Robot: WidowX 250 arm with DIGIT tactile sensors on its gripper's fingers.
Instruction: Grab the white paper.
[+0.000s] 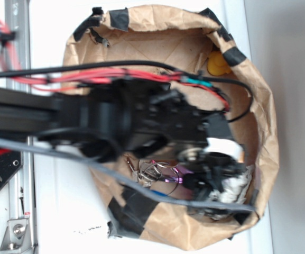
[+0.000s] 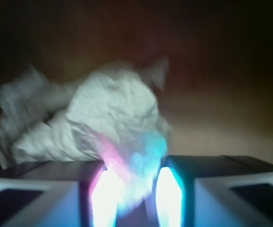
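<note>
In the wrist view the gripper fills the bottom edge, its two glowing fingers a little apart with a lobe of the crumpled, wrinkled white-grey wad of paper reaching down between them. Whether the fingers actually press on that lobe I cannot tell through the blur and glare. The rest of the white paper bulges up and to the left beyond the fingertips, against dim brown paper.

From the exterior view the black arm reaches into a brown kraft-paper nest with black tape patches, the gripper low by its lower right wall, the white paper just beside it. A wire key ring lies near the nest's lower middle; a yellow object sits near the far upper right wall.
</note>
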